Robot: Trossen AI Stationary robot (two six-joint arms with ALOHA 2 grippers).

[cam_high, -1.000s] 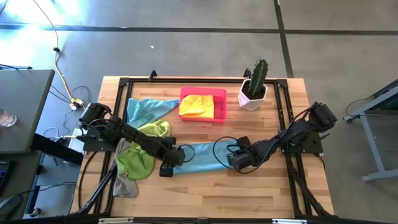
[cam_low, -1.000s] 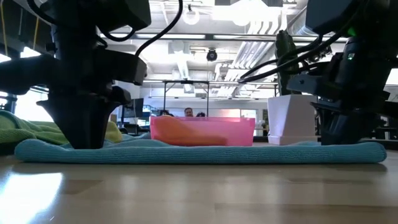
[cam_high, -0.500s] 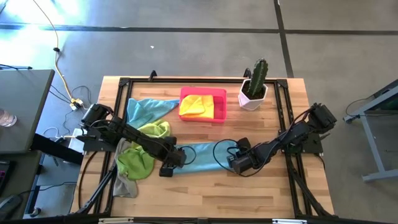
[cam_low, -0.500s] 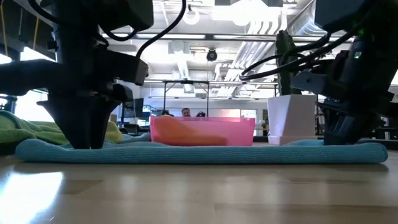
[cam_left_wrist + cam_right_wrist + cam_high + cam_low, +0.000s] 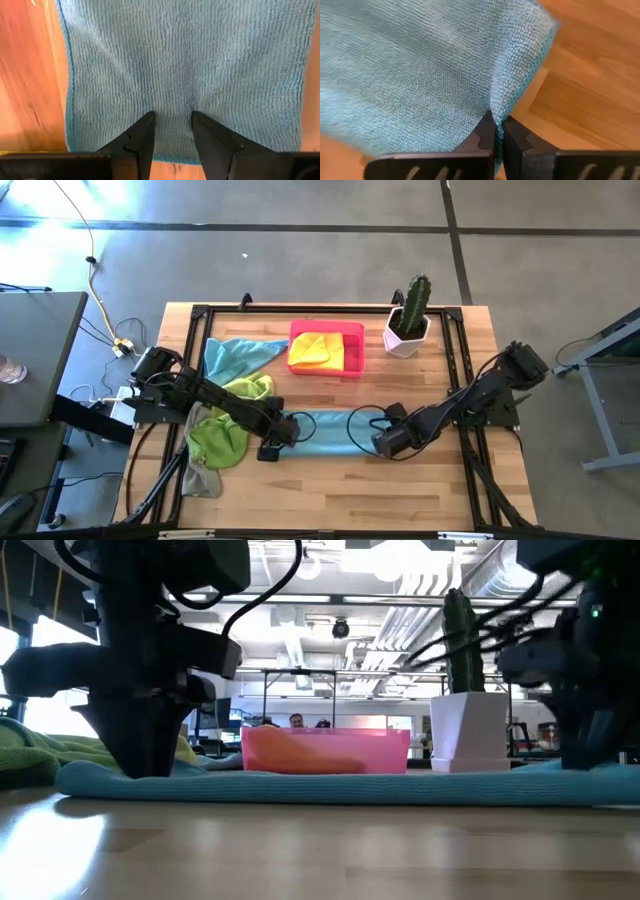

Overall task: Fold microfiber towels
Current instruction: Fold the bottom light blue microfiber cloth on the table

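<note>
A light blue microfiber towel (image 5: 325, 430) lies in a long strip on the table's near middle. My left gripper (image 5: 172, 117) points down at its left end, open, with both fingertips on the cloth. My right gripper (image 5: 497, 120) is shut on the towel's right end (image 5: 372, 438). Another light blue towel (image 5: 235, 355), two lime green towels (image 5: 215, 442) and a grey one (image 5: 200, 480) lie heaped at the left. A yellow towel (image 5: 312, 350) lies in the pink tray (image 5: 352, 365). My left gripper comes from above and sets its two spread fingertips (image 5: 147, 120) on the towel's top face just inside its left end edge (image 5: 170, 155); the cloth lies flat on the table between them. My right gripper pinches the towel's right end edge (image 5: 509, 107), near its middle, between its two fingers. The fingers point steeply down. The cloth rises in a ridge to the fingertips, and the towel's other parts stay on the table.
A cactus in a white pot (image 5: 408, 320) stands at the back right, beside the pink tray. The towel heap fills the table's left side. Bare wood (image 5: 330, 490) shows along the near edge. Black frame rails (image 5: 460, 360) run along the sides.
My right gripper has gone toward the table's right edge and slightly up with the towel's right end. The whole light blue towel has slid along the table toward the right; its left end has drawn in closer to my left gripper, which has kept its place.
</note>
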